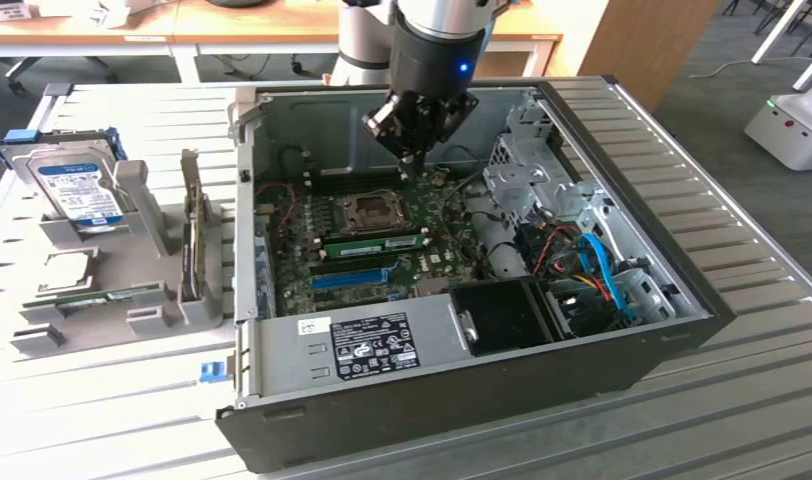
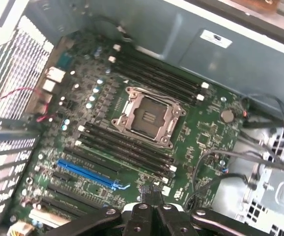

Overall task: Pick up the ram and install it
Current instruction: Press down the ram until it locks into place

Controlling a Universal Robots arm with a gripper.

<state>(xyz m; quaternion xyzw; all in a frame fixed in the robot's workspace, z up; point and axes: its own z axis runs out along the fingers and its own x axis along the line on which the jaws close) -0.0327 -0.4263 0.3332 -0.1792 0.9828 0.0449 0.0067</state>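
Exterior view is showing the gripper (image 1: 409, 150) hanging over the open case (image 1: 673, 300), above the board near the socket (image 1: 375, 208), with its jaws pressed together and nothing between them; wrist view is showing the same, gripper (image 2: 154, 209) closed and empty over the slots. Two green sticks are showing, so I'm hedging. One is lying in the grey rack (image 1: 179, 310) outside the case at the exterior view's left, just below the hard drive (image 1: 79, 190); I'm taking that one as the ram (image 1: 93, 296). It is sitting well apart from the gripper, untouched. A seated stick (image 1: 379, 241) is standing in a slot just beside the socket, near the gripper but below it and not touching. Judging the step: pickup is looking not yet done, arm is sitting at a hover pose over the board. If so, a pick is calling for the jaws parting first and lining up along the stick's thin edges. Cannot tell from these frames whether the seated stick is fully latched.
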